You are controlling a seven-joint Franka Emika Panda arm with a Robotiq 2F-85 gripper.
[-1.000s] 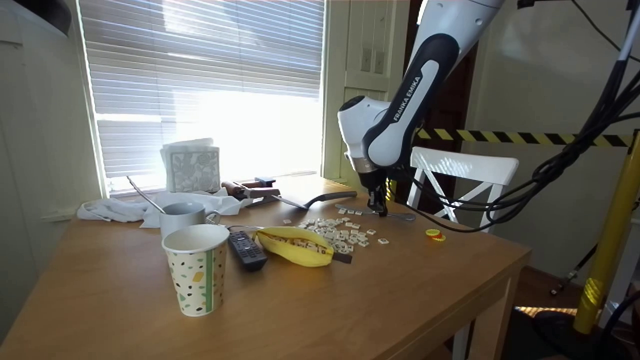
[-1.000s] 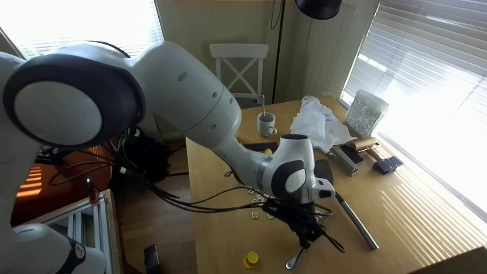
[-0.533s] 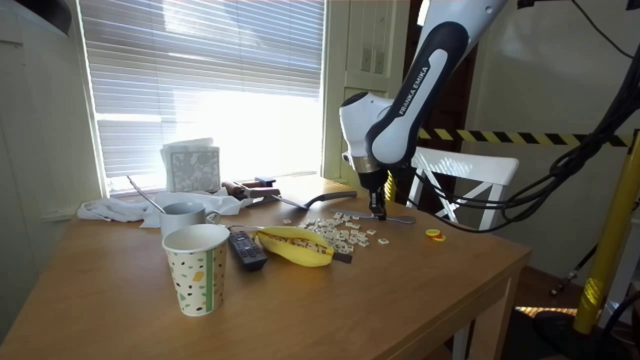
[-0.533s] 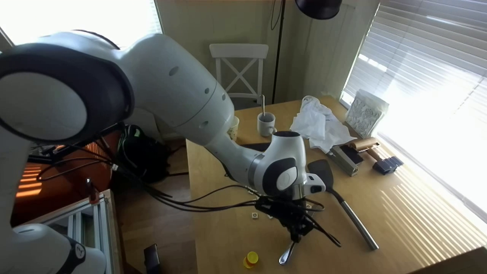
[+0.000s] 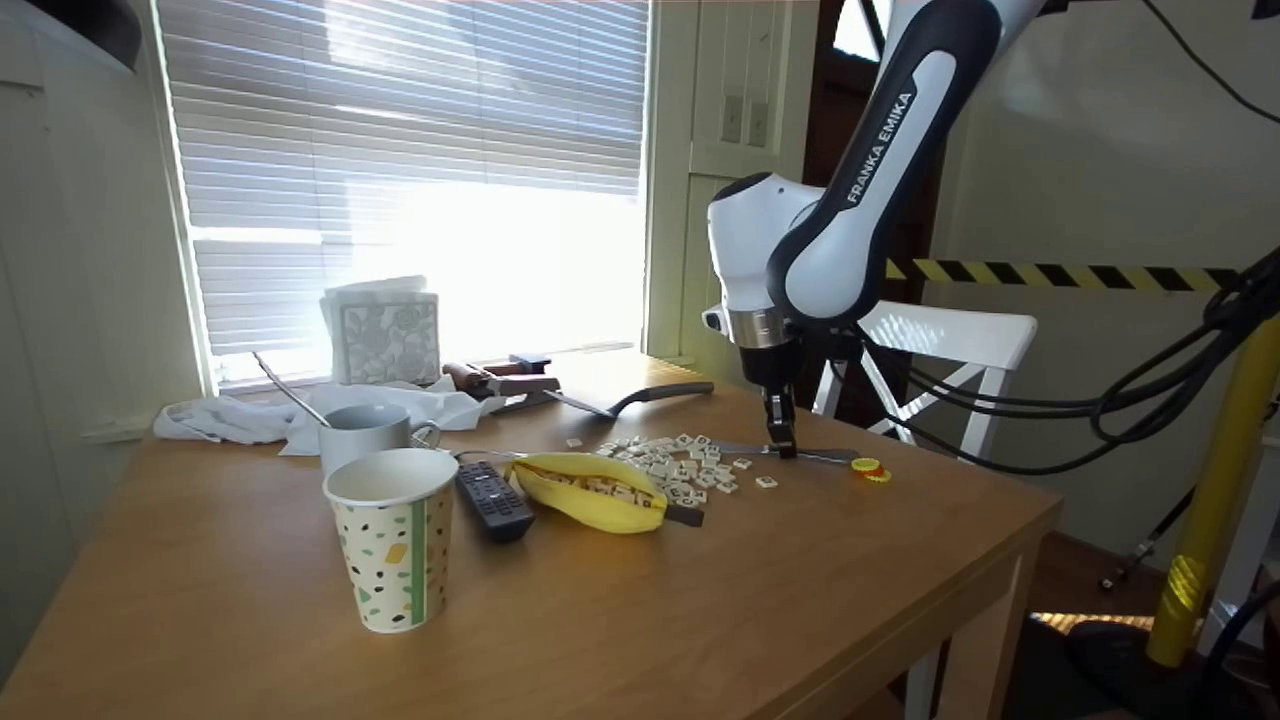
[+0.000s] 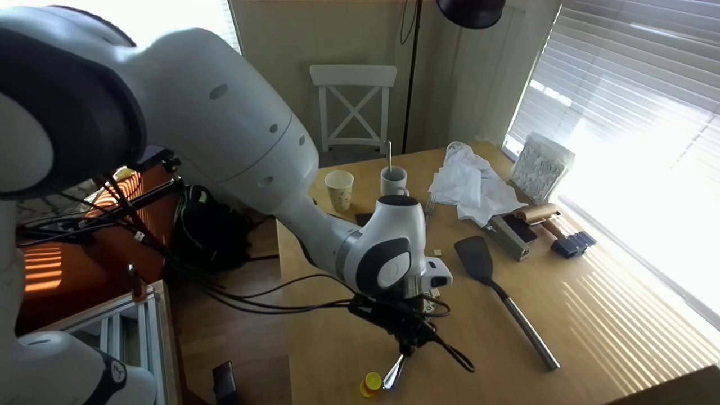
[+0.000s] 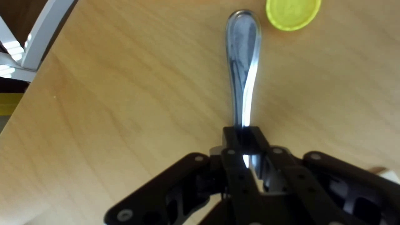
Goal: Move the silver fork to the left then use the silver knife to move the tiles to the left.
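Note:
My gripper [image 5: 783, 448] is shut on the silver knife [image 5: 833, 455] and holds it low at the tabletop. In the wrist view the fingertips [image 7: 242, 134] close around the knife handle [image 7: 244, 62], with its rounded end pointing away. The tiles [image 5: 680, 468] lie in a loose cluster beside the knife's blade end. A few tiles [image 6: 432, 301] show past the arm in an exterior view; the rest are hidden there. The silver fork [image 6: 430, 209] shows only in part near the grey mug; its other part is hidden by the arm.
A yellow-orange lump [image 5: 870, 470] sits close to the knife's handle end. A yellow banana case [image 5: 590, 495] holding tiles, a remote [image 5: 495, 503], a paper cup [image 5: 393, 540] and a mug [image 5: 365, 435] stand nearby. A spatula [image 6: 520, 315] lies on the window side.
My gripper has moved with the knife away from the window, toward the yellow-orange lump. Several tiles beside the blade have shifted into the main cluster. The banana case and remote stay put.

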